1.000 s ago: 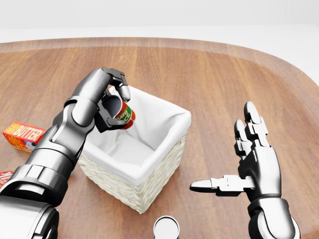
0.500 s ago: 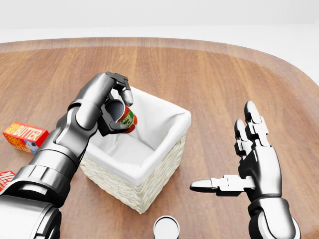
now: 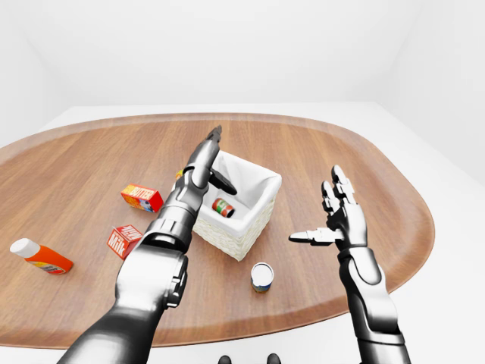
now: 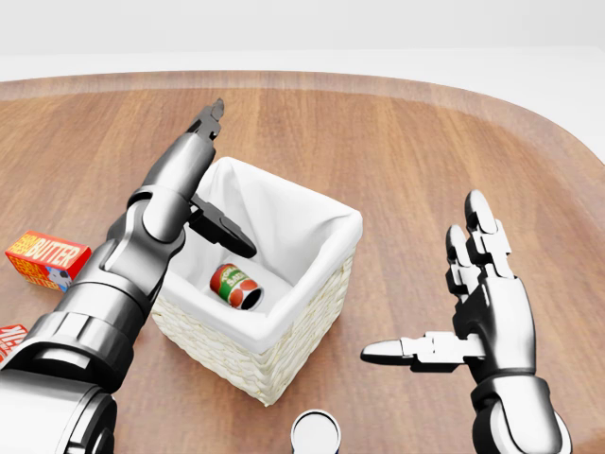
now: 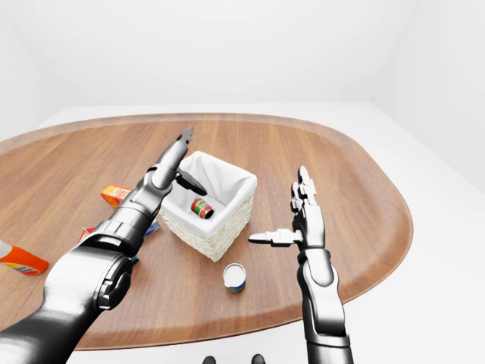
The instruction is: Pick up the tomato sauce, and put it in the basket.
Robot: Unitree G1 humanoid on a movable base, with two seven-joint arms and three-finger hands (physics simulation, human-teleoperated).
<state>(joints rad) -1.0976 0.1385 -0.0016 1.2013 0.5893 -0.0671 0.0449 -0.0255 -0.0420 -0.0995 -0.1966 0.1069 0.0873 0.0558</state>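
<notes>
The tomato sauce can (image 4: 233, 286), red with a green label, lies on its side on the white lining inside the wicker basket (image 4: 284, 355). My left hand (image 4: 221, 180) is open above the basket's left rim, with its fingers stretched up and away and its thumb over the basket's inside. It holds nothing. My right hand (image 4: 423, 281) is open and empty, with spread fingers, hovering above the table to the right of the basket.
A butter box (image 4: 43, 257) and a red milk box (image 3: 123, 240) lie left of the basket. An orange bottle (image 3: 42, 256) lies at the far left. A small upright can (image 4: 315, 433) stands below the basket, near the wooden table's edge (image 3: 394, 258).
My left hand has opened and its fingers have straightened. The tomato sauce can has dropped from it into the basket. My right hand has not moved.
</notes>
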